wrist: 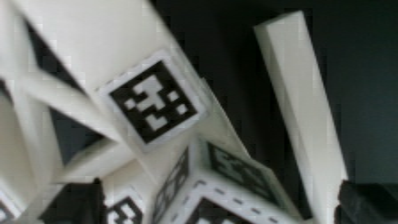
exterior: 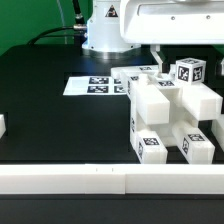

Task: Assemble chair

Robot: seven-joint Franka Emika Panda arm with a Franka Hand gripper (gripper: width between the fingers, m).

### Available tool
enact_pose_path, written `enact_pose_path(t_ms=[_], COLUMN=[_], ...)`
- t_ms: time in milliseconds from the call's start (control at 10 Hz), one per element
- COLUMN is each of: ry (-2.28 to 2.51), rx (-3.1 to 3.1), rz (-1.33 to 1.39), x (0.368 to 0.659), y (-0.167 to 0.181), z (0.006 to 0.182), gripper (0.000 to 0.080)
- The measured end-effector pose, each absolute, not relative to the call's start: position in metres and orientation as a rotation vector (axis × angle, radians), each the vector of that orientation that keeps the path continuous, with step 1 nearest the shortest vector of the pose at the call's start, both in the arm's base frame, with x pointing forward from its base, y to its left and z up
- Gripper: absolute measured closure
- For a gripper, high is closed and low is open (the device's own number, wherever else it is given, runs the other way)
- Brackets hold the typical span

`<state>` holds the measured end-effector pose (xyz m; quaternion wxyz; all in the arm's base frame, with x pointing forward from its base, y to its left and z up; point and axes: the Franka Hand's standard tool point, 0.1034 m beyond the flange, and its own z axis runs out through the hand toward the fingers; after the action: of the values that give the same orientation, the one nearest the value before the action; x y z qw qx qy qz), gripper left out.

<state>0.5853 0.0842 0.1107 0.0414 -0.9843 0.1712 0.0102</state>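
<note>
- On the exterior view's left, the marker board lies flat on the black bench.
- Just beside it, towards the right, stands the chair, a cluster of chunky white blocks with square tags, near the white rail at the front edge.
- Above the chair's far side hangs the gripper; its jaws stand apart, clamped on nothing.
- The wrist view shows tagged chair parts close up.

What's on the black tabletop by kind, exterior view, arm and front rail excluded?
Marker board: 1
Joined chair parts cluster: 1
Separate white piece, cut off at the exterior view's left edge: 1
Separate white piece, cut off at the exterior view's right edge: 1
Total: 4
</note>
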Motion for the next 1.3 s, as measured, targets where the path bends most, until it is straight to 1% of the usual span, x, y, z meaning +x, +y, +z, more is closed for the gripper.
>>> enact_pose_path(t_ms=[800, 900, 1000, 1100, 1200, 1300], ry=[-0.524, -0.602, -0.6, -0.598, -0.597, -0.575], rx=[-3.083, -3.069, -3.07, -3.07, -3.071, -3.074], rz=[0.004, -0.002, -0.002, -0.001, -0.001, 0.0], x=[0.5837, 0.5839, 0.5839, 0.5839, 0.5838, 0.5838], y=[0.0871, 0.0862, 0.086, 0.0859, 0.0854, 0.0854], z=[0.1096, 0.1092, 0.1089, 0.1088, 0.1086, 0.1083], gripper=[0.0151, 0.0192, 0.0192, 0.0371, 0.0371, 0.0525])
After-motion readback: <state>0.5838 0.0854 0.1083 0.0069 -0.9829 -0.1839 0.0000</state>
